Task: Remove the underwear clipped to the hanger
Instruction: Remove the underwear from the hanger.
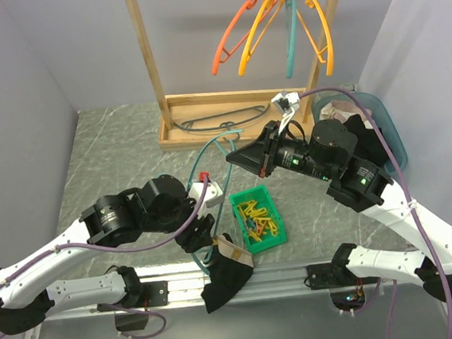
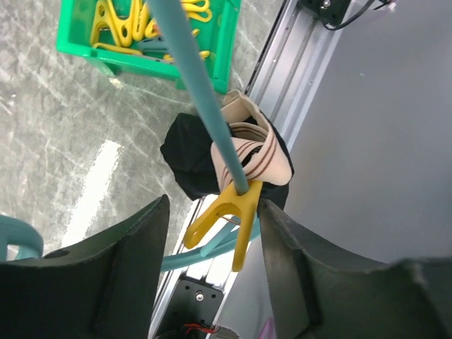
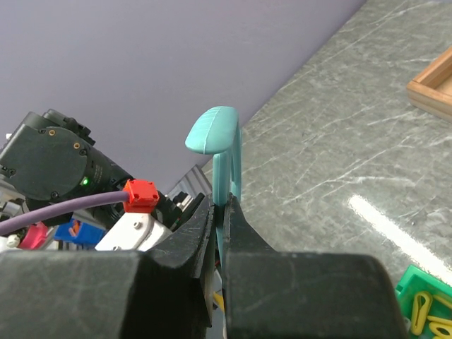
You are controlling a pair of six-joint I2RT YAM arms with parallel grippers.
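Top external view: two arms meet over a grey marbled worktop (image 1: 112, 148). The black underwear (image 1: 224, 278), with a beige striped waistband, hangs at the worktop's near edge between the two arm bases, in the air above the metal rail there. It is clipped by a yellow peg (image 2: 226, 212) to the lower end of a teal hanger (image 2: 191, 70). Left wrist view: the left gripper (image 2: 212, 205) has its fingers (image 2: 134, 268) spread, one on either side of the peg. The peg's leg lies just beside the right-hand finger, and whether they touch cannot be told. Right wrist view: the right gripper (image 3: 224, 201) has its fingers pressed together, pinching the upper part of the teal hanger just below its rounded tip, above the middle of the worktop. A green bin (image 1: 238, 216) holding loose yellow pegs (image 1: 254, 215) stands just beyond the underwear, toward the near edge. A wooden rack (image 1: 148, 65) stands at the far edge and carries orange (image 1: 229, 37), yellow (image 1: 265, 29) and teal (image 1: 289, 35) hangers. A thin wire hanger (image 1: 221, 120) lies in the rack's base tray. A blue-green basket (image 1: 388, 126) holding cloth items sits at the right edge, near the far right corner, partly hidden behind the right arm.
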